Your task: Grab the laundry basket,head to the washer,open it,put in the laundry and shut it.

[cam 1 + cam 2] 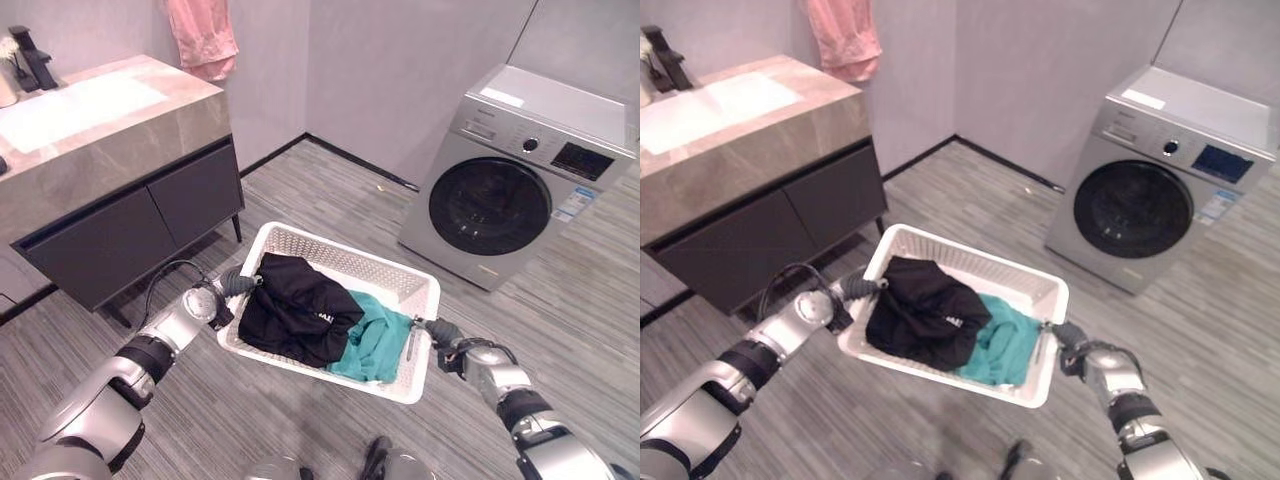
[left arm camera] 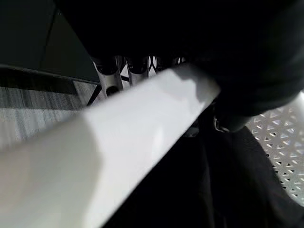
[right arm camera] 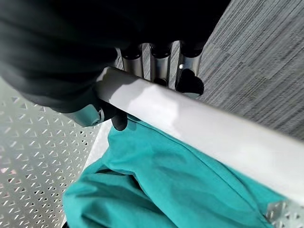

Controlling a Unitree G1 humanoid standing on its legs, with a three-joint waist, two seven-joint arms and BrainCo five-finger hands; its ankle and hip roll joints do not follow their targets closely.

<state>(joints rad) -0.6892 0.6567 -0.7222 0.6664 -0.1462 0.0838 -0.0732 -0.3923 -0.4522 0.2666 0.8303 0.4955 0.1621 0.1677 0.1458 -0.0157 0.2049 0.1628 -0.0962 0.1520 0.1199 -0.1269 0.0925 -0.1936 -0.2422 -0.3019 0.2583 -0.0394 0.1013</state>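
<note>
A white perforated laundry basket (image 1: pixel 300 240) hangs in front of me above the floor, carried between both hands. Inside lie a black garment (image 1: pixel 298 305) and a teal garment (image 1: pixel 378 340). My left hand (image 1: pixel 236 283) is shut on the basket's left rim (image 2: pixel 118 137), fingers (image 2: pixel 110 76) curled under it. My right hand (image 1: pixel 440 333) is shut on the right rim (image 3: pixel 199 128), thumb inside over the teal cloth (image 3: pixel 161 190). The silver front-loading washer (image 1: pixel 520 170) stands ahead to the right, its round dark door (image 1: pixel 490 206) closed.
A vanity with a stone top (image 1: pixel 110 120), white basin and dark cabinet doors (image 1: pixel 150 225) stands at the left. A pink towel (image 1: pixel 203 35) hangs on the back wall. Grey striped floor (image 1: pixel 560 300) lies between me and the washer.
</note>
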